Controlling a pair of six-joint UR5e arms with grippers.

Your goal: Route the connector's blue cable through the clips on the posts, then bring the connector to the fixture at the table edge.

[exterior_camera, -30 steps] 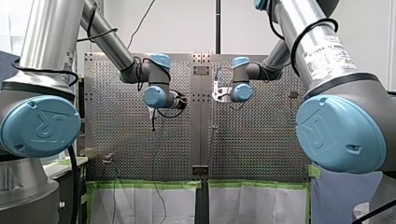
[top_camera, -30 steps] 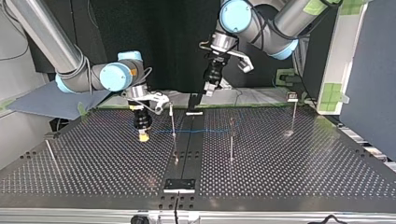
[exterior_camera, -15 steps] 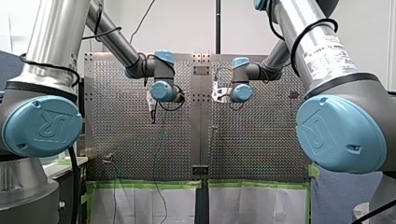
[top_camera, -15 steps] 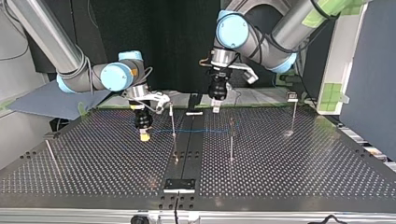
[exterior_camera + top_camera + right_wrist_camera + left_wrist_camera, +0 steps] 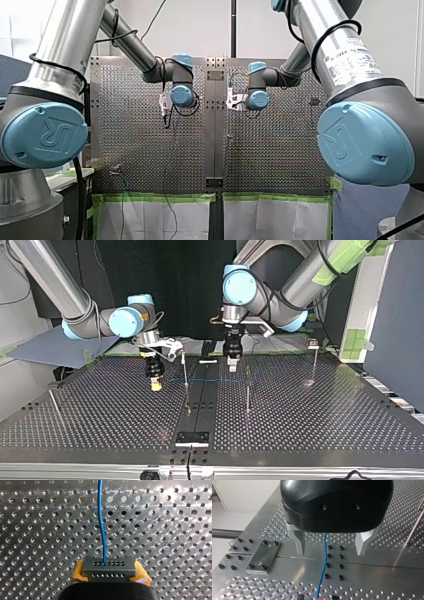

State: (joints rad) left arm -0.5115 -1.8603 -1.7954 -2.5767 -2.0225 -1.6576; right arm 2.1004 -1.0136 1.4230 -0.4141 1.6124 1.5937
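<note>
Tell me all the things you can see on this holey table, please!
Table: one, silver metal, full of holes, under everything.
Blue cable: one, blue, running from the connector across the table and between my left arm's jaws.
Connector: one, grey, between my right arm's jaws.
Posts: four that I can make out, thin metal, spread across the table.
Dark plate: one, black, at the table's near edge in the top view.
Green tape: strips, green, along the table's edge in the front view.
My left arm: one, silver with blue joints, at the top view's right; metal jaws open.
My right arm: one, same colours, at the top view's left; yellow-padded jaws shut on the connector.
</note>
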